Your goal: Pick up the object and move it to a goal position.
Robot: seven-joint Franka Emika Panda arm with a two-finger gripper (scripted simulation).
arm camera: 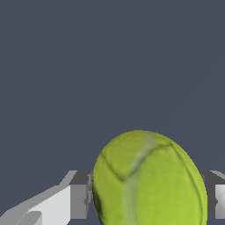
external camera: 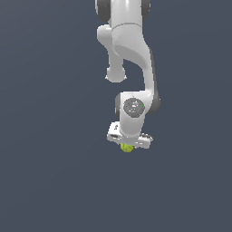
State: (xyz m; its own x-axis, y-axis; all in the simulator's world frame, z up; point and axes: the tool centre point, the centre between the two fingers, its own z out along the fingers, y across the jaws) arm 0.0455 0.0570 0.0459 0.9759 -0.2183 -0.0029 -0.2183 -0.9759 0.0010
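Yellow-green ball [arm camera: 149, 180] sat between the fingers [arm camera: 79, 200] of the gripper [external camera: 128, 144], directly under the wrist, with both pads against its sides, so the gripper looked clamped on the ball. Grasp stage looked done or nearly so; the carry to the goal was still left, and no goal marker showed. Ball was roughly round, so no real long axis; its pale seam faced the wrist camera.
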